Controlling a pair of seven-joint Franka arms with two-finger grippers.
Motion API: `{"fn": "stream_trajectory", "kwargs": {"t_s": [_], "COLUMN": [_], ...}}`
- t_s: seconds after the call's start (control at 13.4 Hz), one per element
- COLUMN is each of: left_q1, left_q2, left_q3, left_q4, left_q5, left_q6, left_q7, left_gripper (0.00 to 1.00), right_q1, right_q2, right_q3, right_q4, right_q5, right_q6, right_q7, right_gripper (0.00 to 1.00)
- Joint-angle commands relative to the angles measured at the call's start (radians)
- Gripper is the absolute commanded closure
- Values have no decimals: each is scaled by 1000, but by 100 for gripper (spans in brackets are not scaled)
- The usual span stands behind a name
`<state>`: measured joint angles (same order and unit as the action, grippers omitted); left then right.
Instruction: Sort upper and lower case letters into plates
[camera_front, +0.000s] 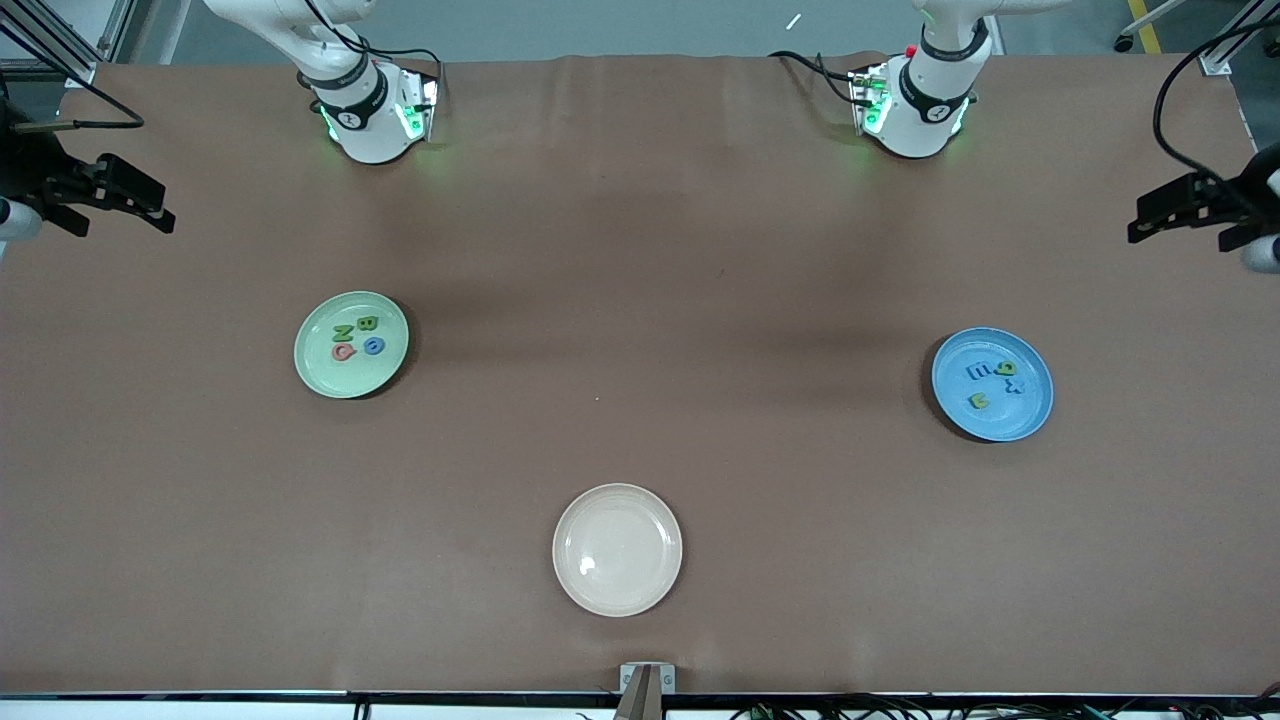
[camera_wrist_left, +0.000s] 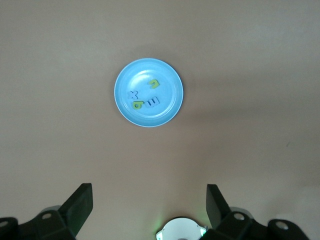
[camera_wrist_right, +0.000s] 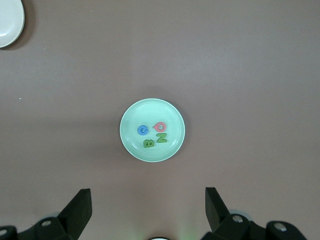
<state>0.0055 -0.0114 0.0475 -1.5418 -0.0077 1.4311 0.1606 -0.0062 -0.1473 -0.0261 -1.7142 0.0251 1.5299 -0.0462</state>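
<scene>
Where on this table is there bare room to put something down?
Wide bare brown cloth lies between the green plate and the blue plate, and between both and the cream plate, which holds nothing. The two coloured plates are crowded, four letters in each. The left pincer and right pincer hang open at the table's ends.

Glossy smooth plates (camera_front: 310, 370) rest on a matt brown cloth-like table cover (camera_front: 640, 300).

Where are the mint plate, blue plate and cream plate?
mint plate (camera_front: 318, 372): front view, bare inner surface.
blue plate (camera_front: 1020, 418): front view, bare inner surface.
cream plate (camera_front: 617, 549): front view, middle.
</scene>
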Motion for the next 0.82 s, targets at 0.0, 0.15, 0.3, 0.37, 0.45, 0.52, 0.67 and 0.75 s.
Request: {"fn": "stream_trajectory", "kwargs": {"t_s": [0.0, 0.15, 0.3, 0.37, 0.45, 0.52, 0.67, 0.75], "left_q1": [-9, -12, -15, -15, -19, -30, -45, -44], "left_q2": [-47, -44, -39, -39, -39, -38, -38, -38], "left_q3": [15, 8, 8, 8, 6, 8, 9, 8], "left_q4": [-18, -23, -23, -23, -23, -23, -21, -23], "left_q5": [-38, -38, -38, -38, -40, -40, -38, -38], "left_q6": [72, 74, 74, 75, 83, 101, 127, 129], "left_q7": [-16, -16, -16, -15, -15, -15, -15, -15], "left_gripper": [0, 0, 0, 0, 0, 0, 0, 0], "right_q1": [-12, -12, -12, -12, -12, -12, -12, -12], "right_q2": [-2, -2, -2, -2, -2, -2, -2, -3], "right_q3": [5, 6, 6, 6, 6, 5, 5, 5], "right_q4": [-5, -5, -7, -5, -5, -5, -5, -5], "right_q5": [-1, -1, -1, -1, -1, -1, 1, 1], "right_q6": [-7, -7, -7, -7, -7, -7, -7, -8], "right_q7": [6, 8, 8, 8, 8, 8, 8, 8], "right_gripper": [0, 0, 0, 0, 0, 0, 0, 0]}}
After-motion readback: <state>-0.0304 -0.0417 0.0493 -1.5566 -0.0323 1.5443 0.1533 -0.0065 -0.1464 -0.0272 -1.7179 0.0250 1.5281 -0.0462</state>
